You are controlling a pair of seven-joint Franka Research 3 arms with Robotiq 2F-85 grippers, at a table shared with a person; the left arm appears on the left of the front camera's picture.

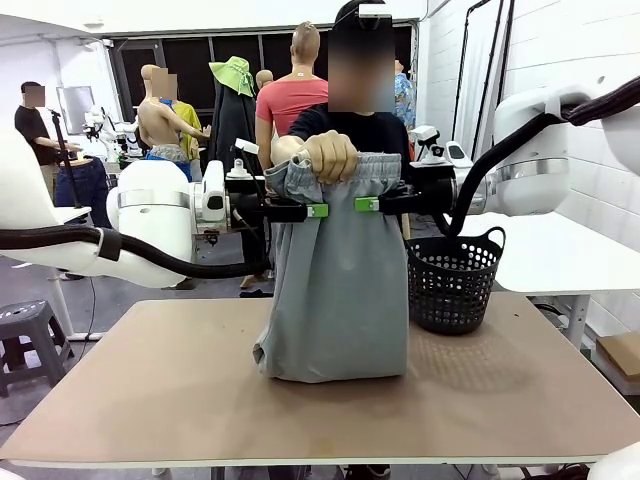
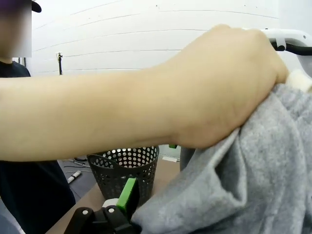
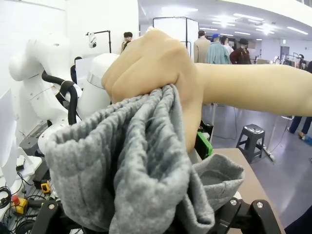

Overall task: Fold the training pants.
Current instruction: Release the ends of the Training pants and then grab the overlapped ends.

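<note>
The light grey soft jersey training pants point(image 1: 340, 290) hung with their long axis vertical from the person's clenched hand point(image 1: 330, 155), which gripped the gathered waistband. Their lower end rested bunched on the flat brown tabletop point(image 1: 520, 400). The black, green-padded left gripper point(image 1: 312, 211) and right gripper point(image 1: 370, 204) pointed inward just below that fist, 1 on each side. Both had jaws spread wide and clamped nothing, with cloth lying against their fingers. Both arms looked equally near.
</note>
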